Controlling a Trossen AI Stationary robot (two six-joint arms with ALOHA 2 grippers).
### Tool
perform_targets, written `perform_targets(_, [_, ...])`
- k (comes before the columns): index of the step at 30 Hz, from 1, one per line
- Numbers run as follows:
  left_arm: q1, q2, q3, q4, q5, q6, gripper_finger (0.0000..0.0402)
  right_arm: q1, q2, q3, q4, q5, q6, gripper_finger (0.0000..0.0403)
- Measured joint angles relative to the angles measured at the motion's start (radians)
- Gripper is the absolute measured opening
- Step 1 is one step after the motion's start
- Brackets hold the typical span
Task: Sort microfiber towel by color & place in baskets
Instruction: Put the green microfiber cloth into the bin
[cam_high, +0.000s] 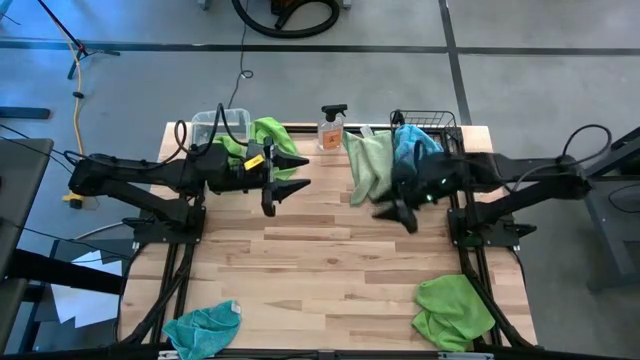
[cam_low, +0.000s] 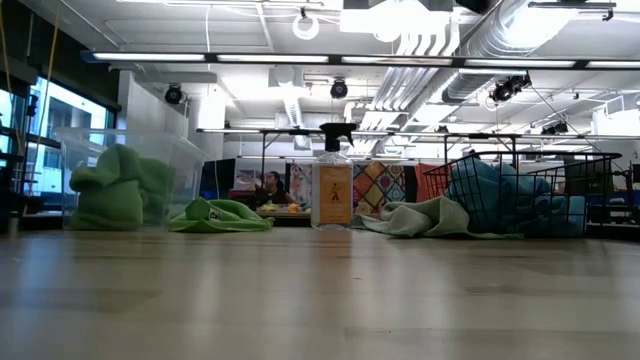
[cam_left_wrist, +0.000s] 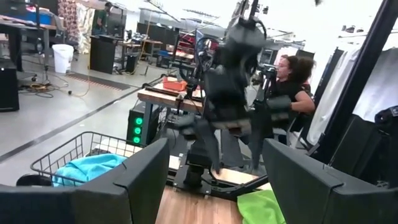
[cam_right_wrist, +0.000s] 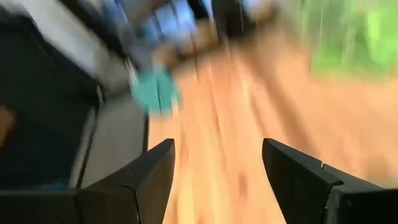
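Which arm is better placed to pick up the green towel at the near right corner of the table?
Right. The right gripper is open, empty and on that towel's side; the left gripper is farther away.

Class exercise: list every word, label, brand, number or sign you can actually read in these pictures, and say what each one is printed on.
No text here can be read.
spray bottle: its orange label carries print, too small and blurred to read.
left gripper: a yellow tag sits on the arm behind it; no writing can be made out.
Room beyond the table: no legible sign or number.
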Motion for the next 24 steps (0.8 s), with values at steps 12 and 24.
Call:
perform_targets(12, [0.003, 0.0, 0.0, -0.009, -0.002, 0.01, 0.0245, 0.364, 0.038, -0.179, -0.343, -0.16, 0.672, 0.024])
perform_targets(24, [0.003, 0.0, 0.0, -0.008, 0.001, -0.017, 0.0245, 0.706, 0.069, -0.408, -0.198, -0.195, 1.263, 0.024])
